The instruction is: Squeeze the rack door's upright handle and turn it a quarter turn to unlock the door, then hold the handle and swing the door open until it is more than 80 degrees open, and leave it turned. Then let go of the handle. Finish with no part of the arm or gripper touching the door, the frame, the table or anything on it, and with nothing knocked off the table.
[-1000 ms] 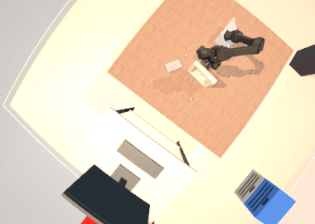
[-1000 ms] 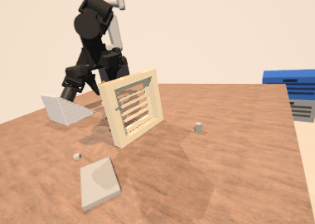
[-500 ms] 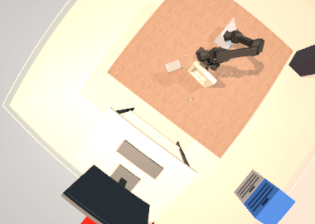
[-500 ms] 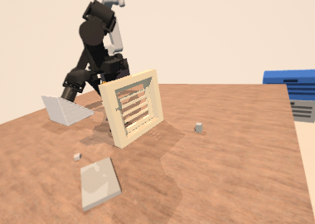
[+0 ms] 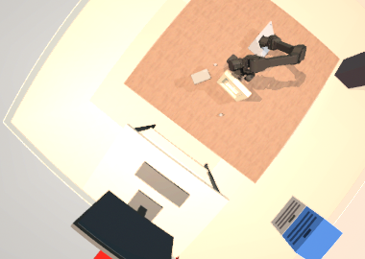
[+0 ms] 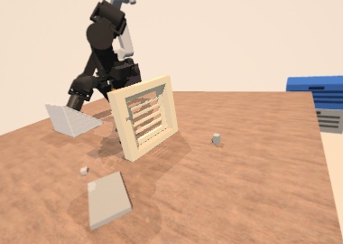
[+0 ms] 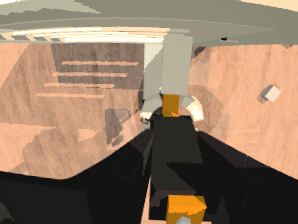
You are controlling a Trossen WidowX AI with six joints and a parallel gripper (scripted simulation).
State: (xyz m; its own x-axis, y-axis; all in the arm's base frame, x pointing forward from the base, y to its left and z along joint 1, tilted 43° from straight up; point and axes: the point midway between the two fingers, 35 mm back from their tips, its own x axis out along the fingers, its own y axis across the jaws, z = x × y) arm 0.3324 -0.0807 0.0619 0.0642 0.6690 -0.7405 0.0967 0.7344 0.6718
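The cream rack frame (image 5: 245, 96) (image 6: 121, 126) stands upright on the table. The slatted door (image 6: 150, 124) appears to lie within it, closed. The handle (image 7: 175, 155), a black block with orange parts, is on the side of the frame facing the arm. In the wrist view it is upright in the picture, directly between the fingers. My gripper (image 7: 173, 137) (image 5: 240, 74) is shut on the handle, with a black finger against each side. In the exterior view the frame partly hides the fingers and handle. The handle's exact turn is hard to tell.
A flat light block (image 5: 201, 77) (image 6: 108, 200) lies on the far side of the frame from the arm. Small pale cubes (image 6: 84, 171) (image 6: 217, 138) (image 7: 271, 93) lie on the table (image 5: 182, 47) (image 6: 253, 189). A white wedge (image 6: 72, 121) is near the arm base.
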